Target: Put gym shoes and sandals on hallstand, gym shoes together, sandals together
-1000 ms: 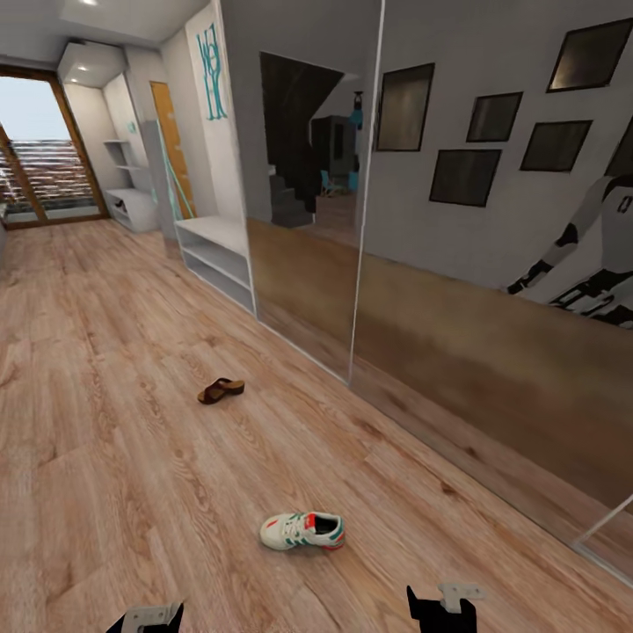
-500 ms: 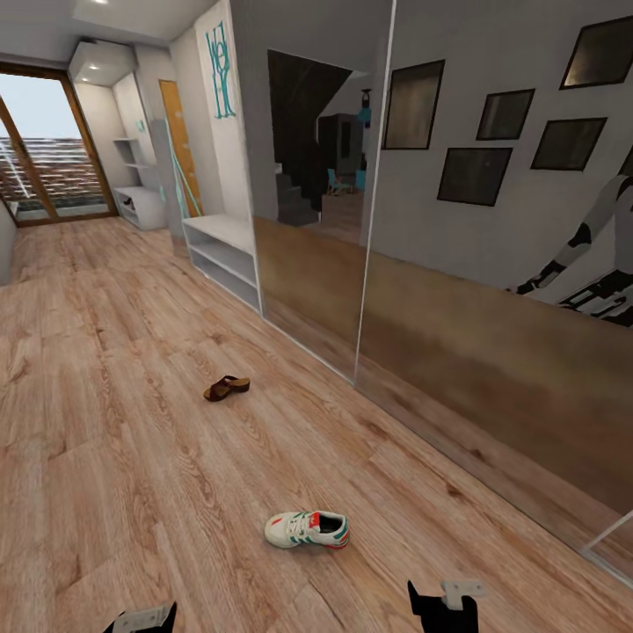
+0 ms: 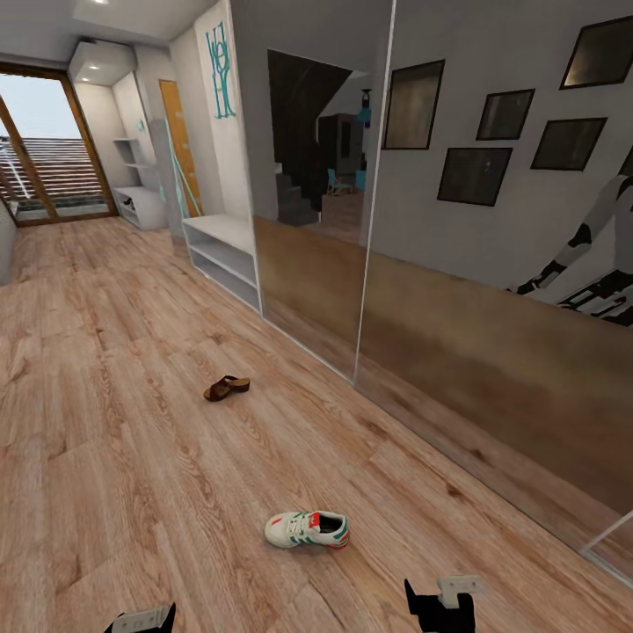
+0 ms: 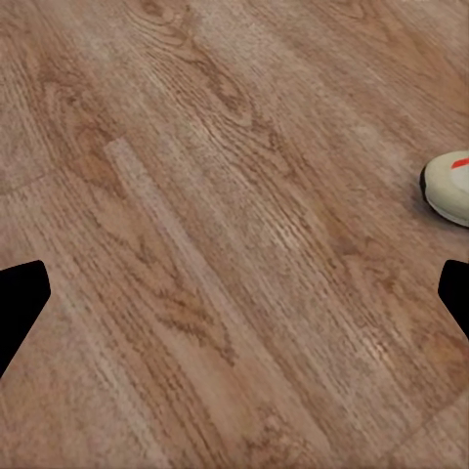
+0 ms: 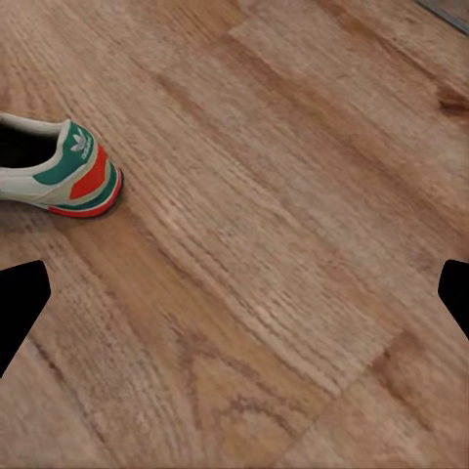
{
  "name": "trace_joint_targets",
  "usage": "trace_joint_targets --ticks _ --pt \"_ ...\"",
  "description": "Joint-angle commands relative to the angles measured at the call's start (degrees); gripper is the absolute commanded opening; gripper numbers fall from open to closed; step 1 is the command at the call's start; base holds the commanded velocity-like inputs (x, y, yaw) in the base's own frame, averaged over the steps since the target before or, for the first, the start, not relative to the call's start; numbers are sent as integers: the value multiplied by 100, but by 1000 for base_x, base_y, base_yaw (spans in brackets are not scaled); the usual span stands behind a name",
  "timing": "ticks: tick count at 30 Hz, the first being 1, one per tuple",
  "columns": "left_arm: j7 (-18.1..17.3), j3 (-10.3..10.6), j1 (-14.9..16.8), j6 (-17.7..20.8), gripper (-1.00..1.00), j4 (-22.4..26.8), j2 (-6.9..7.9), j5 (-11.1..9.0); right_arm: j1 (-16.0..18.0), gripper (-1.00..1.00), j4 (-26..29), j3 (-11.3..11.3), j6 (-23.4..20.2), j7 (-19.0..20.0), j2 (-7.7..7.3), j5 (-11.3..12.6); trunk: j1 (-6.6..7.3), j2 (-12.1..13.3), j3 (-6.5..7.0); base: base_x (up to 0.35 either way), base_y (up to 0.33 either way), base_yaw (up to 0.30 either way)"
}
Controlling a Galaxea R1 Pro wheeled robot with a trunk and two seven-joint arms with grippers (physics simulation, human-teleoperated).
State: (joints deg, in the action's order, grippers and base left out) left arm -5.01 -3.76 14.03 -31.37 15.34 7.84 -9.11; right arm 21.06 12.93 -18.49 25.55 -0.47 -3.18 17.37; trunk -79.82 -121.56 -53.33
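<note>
Since half a second ago the view is holding steady, so the base is pausing short of the shoes. Left fingers (image 4: pixel 234 298) are hanging released over the corridor floor (image 3: pixel 105 422); gym shoe (image 3: pixel 307 529) is lying near, sandal (image 3: pixel 226 388) farther; right fingers (image 5: pixel 234 298) released.

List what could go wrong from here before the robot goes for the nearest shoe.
1. The gym shoe lies flat on the corridor floor, low and close in front of the base; reaching down that far may be awkward, and driving on could nudge it.
2. The sandal lies alone further on, and the hallstand stands further still beside the mirrored wall; carrying shoes that far risks a drop.
3. One shoe of each pair is in sight; the others must be found.
</note>
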Motion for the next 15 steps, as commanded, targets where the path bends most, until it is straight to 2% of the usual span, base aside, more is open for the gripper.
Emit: trace_joint_targets --ticks 1,6,11,15 --pt "-53 -28 3 -10 100 -5 -2 -38 3 100 -2 -45 19 -5 -5 56 1 -2 -5 0 0 0" --pt "-53 -28 3 -10 100 -5 -1 -38 3 100 -1 -32 20 -13 -14 61 1 -2 -5 0 0 14" --pt "-53 -28 3 -10 100 -5 -1 -38 3 100 -4 -32 20 -15 -8 62 1 -2 -5 10 -22 239" --pt "-53 -28 3 -10 100 -5 -3 -38 3 100 -6 -32 20 -15 -8 63 1 -2 -5 77 -129 266"
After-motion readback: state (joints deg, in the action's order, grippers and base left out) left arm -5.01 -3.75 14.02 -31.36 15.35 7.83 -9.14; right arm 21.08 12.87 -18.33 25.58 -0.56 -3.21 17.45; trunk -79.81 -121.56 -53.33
